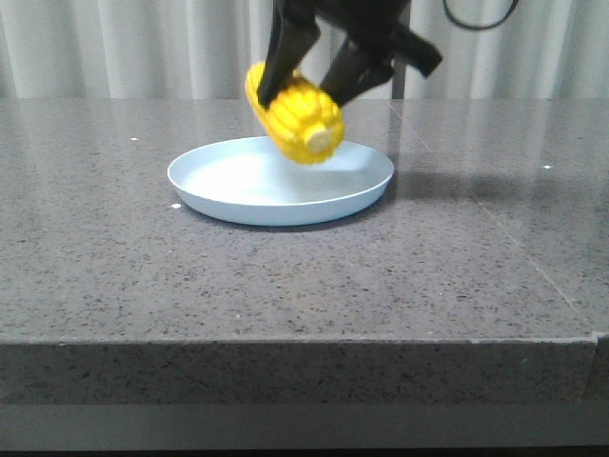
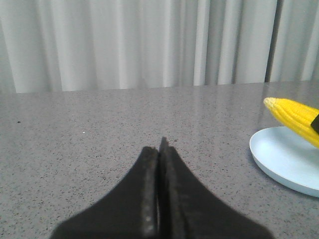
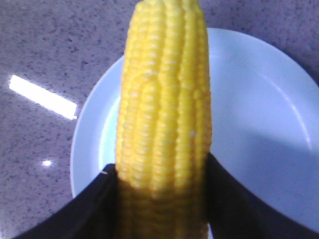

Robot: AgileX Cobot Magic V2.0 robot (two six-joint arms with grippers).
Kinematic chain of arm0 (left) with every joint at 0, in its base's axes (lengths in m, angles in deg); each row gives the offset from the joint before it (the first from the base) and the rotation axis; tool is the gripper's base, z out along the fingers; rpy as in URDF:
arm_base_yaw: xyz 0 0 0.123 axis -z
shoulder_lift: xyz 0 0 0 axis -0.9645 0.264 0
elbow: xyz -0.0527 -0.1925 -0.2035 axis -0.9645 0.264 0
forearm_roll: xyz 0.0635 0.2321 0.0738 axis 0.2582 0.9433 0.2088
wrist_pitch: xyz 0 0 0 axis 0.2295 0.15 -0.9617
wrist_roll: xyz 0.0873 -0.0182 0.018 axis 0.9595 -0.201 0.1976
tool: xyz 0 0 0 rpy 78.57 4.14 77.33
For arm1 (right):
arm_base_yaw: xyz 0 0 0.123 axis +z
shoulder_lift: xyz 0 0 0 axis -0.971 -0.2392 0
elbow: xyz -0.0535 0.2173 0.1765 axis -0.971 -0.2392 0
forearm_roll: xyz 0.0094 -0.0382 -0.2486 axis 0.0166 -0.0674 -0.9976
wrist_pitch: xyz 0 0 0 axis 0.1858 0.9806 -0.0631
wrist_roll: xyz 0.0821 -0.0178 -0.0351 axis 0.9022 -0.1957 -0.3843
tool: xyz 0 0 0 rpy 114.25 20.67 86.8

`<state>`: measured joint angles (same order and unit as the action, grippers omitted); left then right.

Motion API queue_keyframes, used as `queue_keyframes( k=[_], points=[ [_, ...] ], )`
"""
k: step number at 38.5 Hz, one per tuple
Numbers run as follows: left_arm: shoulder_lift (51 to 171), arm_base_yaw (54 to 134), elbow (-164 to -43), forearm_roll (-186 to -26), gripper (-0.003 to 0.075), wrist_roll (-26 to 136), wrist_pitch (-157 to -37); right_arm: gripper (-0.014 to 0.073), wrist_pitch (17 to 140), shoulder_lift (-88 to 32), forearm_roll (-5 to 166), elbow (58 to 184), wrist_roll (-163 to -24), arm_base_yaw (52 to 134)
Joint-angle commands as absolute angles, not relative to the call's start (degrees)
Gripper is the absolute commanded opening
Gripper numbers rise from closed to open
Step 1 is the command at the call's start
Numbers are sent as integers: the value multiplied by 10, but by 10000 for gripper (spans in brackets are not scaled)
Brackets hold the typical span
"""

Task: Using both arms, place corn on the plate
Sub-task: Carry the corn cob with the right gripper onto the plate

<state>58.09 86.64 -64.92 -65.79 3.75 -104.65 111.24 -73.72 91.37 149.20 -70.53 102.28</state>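
Note:
The bright yellow corn [image 1: 297, 116] hangs just above the pale blue-white plate [image 1: 219, 181], its pale stub end toward the camera. My right gripper [image 1: 309, 81] is shut on the corn from above, a black finger on each side. In the right wrist view the corn [image 3: 164, 114] fills the middle between the fingers [image 3: 94, 204] over the plate [image 3: 259, 129]. My left gripper [image 2: 160, 149] is shut and empty, low over the table; it is out of the front view. Its view shows the corn's tip [image 2: 294, 117] over the plate's edge [image 2: 279, 159] far to one side.
The grey speckled stone table [image 1: 285, 276] has its front edge [image 1: 285, 341] close to the camera. White curtains [image 1: 124, 48] hang behind the table. A seam [image 1: 495, 224] runs across the top on the right.

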Motion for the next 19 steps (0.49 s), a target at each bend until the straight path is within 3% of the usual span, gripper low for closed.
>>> queue_keyframes(
  k=[1,6,16,19],
  points=[
    [587,866,-665,-655,-20,32,-999,80,1097,-721,928,1514,-711,1022],
    [587,866,-665,-655,-20,32,-999,104,1109,-729,928,1514,-711,1022],
    [587,866,-665,-655,-20,32,-999,464,1115,-729,928,1514,-711,1022],
    [587,866,-665,-655,-20,32,-999,538,1114,-727,928,1516,-711,1022]
  ],
)
